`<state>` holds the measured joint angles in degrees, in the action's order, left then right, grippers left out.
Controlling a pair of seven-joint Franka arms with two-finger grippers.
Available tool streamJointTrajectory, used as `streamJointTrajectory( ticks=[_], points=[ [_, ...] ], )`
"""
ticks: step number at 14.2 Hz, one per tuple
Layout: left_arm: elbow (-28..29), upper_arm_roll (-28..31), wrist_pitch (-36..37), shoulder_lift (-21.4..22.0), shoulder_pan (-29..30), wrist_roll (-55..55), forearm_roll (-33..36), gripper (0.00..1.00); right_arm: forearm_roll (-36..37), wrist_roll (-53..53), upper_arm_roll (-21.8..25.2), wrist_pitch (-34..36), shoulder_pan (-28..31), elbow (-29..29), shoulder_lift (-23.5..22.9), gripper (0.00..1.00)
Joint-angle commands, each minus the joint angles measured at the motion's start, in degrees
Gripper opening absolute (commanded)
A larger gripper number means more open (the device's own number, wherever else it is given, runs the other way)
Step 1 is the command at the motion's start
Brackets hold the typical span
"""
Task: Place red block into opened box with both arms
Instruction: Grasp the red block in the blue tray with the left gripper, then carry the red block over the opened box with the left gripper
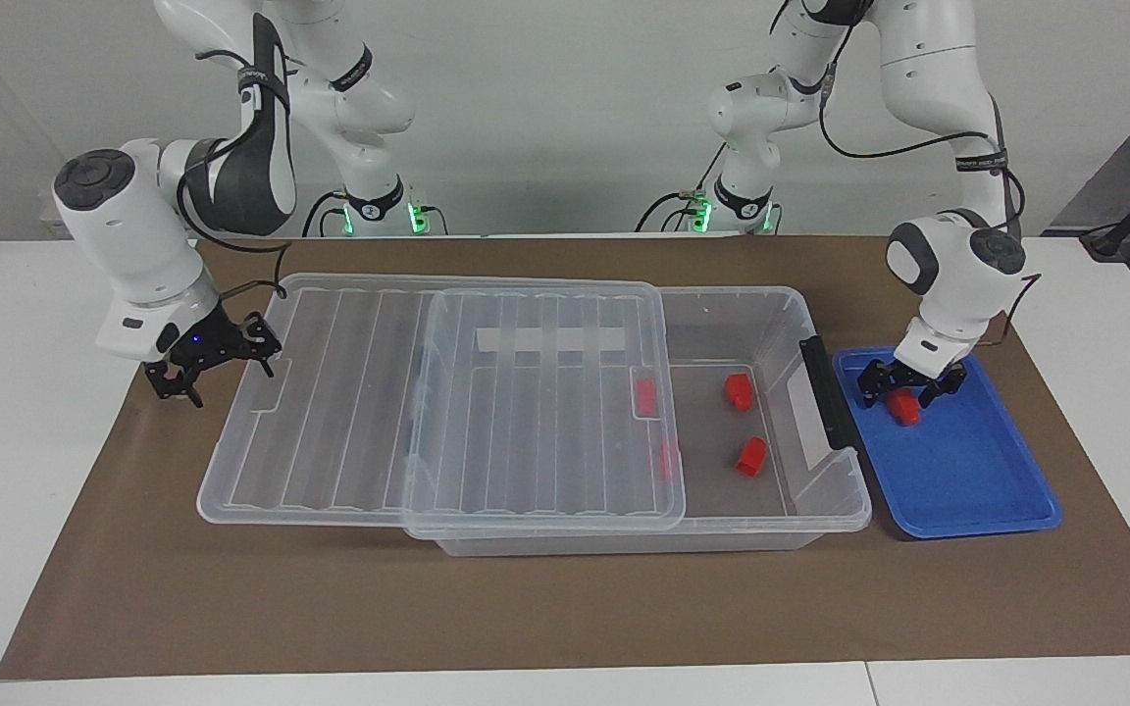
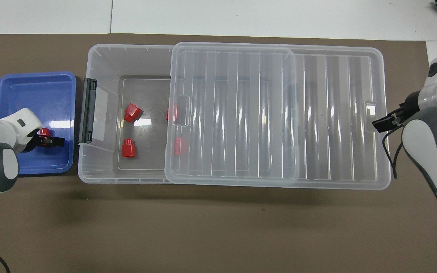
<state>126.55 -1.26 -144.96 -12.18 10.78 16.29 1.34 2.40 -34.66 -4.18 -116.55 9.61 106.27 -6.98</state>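
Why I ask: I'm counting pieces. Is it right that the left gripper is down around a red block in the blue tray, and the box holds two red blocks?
Not quite: the overhead view shows four in the box, two under its lid. The left gripper is around the red block in the blue tray.

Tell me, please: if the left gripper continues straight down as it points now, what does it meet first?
Most likely the red block in the blue tray: the left gripper hangs open right over it.

The lid (image 1: 447, 402) blurs 2 red blocks (image 1: 645, 395) under it.
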Motion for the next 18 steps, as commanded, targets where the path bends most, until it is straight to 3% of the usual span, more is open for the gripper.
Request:
streamJointTrajectory(
  ticks=[1, 3, 4, 7, 8, 12, 14, 16, 18],
  points=[
    [-0.1, 0.2, -1.1, -0.4, 0.0, 1.0, 0.9, 0.64, 0.9, 6.1, -0.7, 3.2, 0.1, 0.1, 2.8, 1.0],
    [0.0, 0.2, -0.9, -0.4, -0.1, 1.0, 0.9, 0.18, 0.7, 13.3, -0.7, 5.2, -0.8, 0.1, 4.7, 1.0],
    [-0.1, 0.2, -0.7, -0.4, -0.2, 1.0, 0.9, 0.0, 0.6, 17.2, -0.7, 6.2, -1.7, 0.2, 5.6, 1.0],
    [-0.7, 0.2, 0.3, -0.4, 0.1, 1.0, 0.9, 0.0, 0.2, 27.3, -0.7, 7.9, -4.5, -0.2, 8.1, 1.0],
    [-2.6, 0.2, 3.8, 0.0, 0.3, 1.1, 0.9, 0.0, 0.2, 29.0, -0.8, 9.3, -5.3, -1.5, 8.1, 1.0],
    [-28.7, 0.1, 44.1, 1.8, -0.6, -1.0, 0.2, 0.0, -0.2, 39.2, -0.8, 17.7, -7.3, -10.0, 6.2, 1.0],
    [-37.5, -1.3, 56.1, 1.8, -1.6, -11.7, -3.0, 0.0, -0.2, 42.3, -1.1, 19.6, -7.3, -12.7, 5.9, 1.0],
    [-39.4, -3.5, 58.2, 3.3, -3.7, -26.5, -7.9, 0.0, -0.2, 45.1, -1.4, 20.2, -7.2, -13.5, 6.4, 1.0],
    [-39.1, -5.8, 54.1, 4.5, -10.4, -46.3, -7.6, 0.0, -0.4, 47.1, -1.4, 21.7, -7.1, -14.0, 7.1, 1.0]
  ],
)
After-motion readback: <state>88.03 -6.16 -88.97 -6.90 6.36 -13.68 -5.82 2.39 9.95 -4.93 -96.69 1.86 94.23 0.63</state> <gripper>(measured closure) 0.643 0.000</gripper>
